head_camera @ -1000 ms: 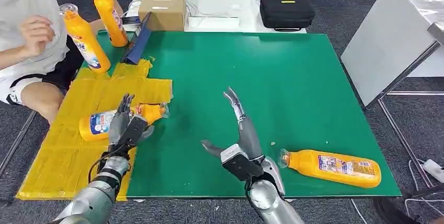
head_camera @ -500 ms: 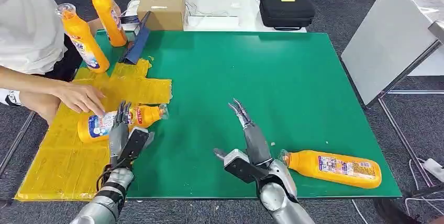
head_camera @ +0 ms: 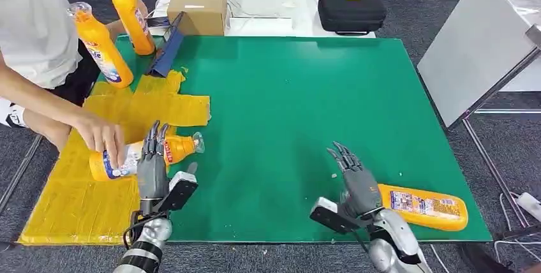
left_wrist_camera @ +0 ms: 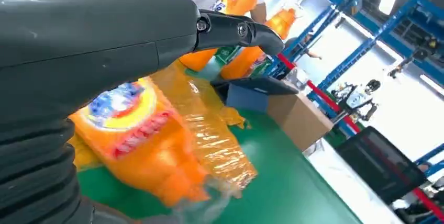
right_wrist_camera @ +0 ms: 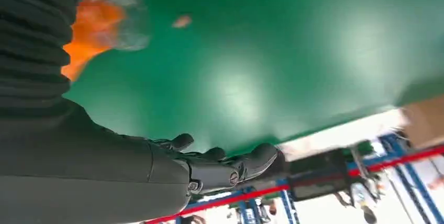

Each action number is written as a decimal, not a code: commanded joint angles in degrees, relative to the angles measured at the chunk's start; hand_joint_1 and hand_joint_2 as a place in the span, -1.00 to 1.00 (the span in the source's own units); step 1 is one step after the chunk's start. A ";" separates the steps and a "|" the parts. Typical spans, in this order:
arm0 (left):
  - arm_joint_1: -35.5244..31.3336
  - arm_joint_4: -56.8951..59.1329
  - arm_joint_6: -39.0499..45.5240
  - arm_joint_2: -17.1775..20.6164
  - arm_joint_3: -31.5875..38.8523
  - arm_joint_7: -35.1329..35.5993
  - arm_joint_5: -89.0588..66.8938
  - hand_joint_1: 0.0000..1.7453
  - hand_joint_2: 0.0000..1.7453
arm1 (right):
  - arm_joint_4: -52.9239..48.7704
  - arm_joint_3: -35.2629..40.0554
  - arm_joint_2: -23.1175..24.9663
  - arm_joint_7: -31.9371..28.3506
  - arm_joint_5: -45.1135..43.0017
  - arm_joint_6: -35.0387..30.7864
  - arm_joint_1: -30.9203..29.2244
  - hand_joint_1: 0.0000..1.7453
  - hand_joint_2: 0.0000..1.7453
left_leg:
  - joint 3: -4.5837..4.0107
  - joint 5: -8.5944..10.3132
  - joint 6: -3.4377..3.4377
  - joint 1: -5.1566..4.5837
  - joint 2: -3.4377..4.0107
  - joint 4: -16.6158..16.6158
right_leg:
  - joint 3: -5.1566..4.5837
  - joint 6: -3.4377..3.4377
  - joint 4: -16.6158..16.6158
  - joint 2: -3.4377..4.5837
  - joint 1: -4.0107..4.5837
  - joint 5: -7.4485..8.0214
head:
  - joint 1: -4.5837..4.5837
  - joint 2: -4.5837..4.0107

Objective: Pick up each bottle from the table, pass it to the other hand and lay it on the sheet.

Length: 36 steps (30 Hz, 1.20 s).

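Four orange bottles: two upright (head_camera: 99,46) (head_camera: 131,13) upper left, one (head_camera: 137,157) lying on the yellow sheet (head_camera: 70,203) under a person's hand (head_camera: 102,136), one (head_camera: 424,206) lower right beside the right hand (head_camera: 357,187). Left hand (head_camera: 156,171) and right hand both spread, holding nothing.

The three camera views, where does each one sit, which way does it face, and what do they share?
Head view: high on the robot, looking down at the green table; shows left hand and right hand.
Left wrist view: behind the left hand, facing the lying bottle on the yellow sheet.
Right wrist view: behind the right hand, facing across the table.
Shared: the head and left wrist views show that bottle.
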 commanded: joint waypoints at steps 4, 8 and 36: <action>-2.20 1.05 -0.11 0.84 -7.63 0.28 5.41 -1.00 1.00 | -3.23 -4.91 -8.45 -2.76 1.54 4.82 3.27 -1.00 1.00 | 0.09 -0.08 -0.13 0.06 -0.14 0.03 | 0.14 -0.09 0.01 -0.03 0.04 -0.09 | 0.00 0.00; -3.43 2.21 -0.11 0.91 -10.72 0.28 8.53 -1.00 1.00 | -3.33 -6.88 -9.26 -3.95 0.80 6.59 3.88 -1.00 1.00 | 0.13 -0.10 -0.16 0.08 -0.20 0.05 | 0.17 -0.13 0.02 -0.12 0.05 -0.14 | 0.00 0.00; -3.48 0.11 -1.05 2.35 -15.42 0.28 12.89 -1.00 1.00 | -11.87 -22.13 -24.80 -5.63 -3.22 16.14 16.82 -1.00 1.00 | -0.04 -0.09 -0.03 -0.04 -0.24 0.04 | 0.00 -0.05 0.05 -0.17 -0.06 -0.12 | -0.02 0.00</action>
